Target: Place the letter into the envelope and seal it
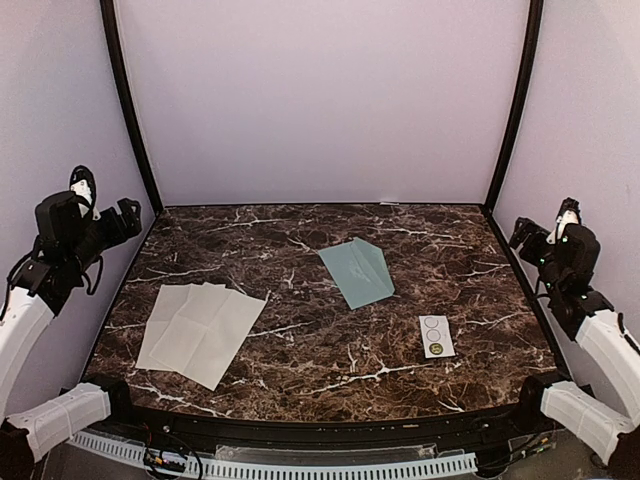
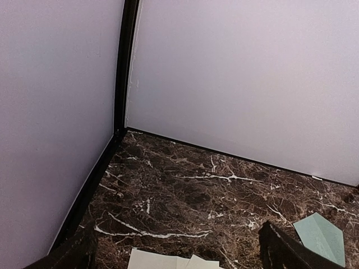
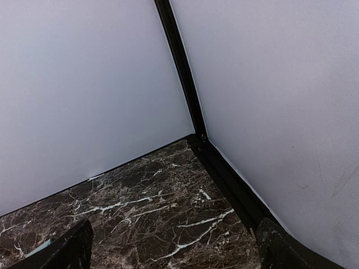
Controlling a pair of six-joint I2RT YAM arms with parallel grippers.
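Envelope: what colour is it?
The envelope is pale blue-green, best seen in the top external view.

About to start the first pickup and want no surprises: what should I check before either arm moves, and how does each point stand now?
1. The letter lies flat with nothing on it: ok.
2. The letter is folded to fit the envelope: not ok, it lies open and is larger.
3. The envelope flap is open: cannot tell.
4. The left gripper and right gripper are open and empty: ok.
5. The strip with three circles lies apart from both papers: ok.
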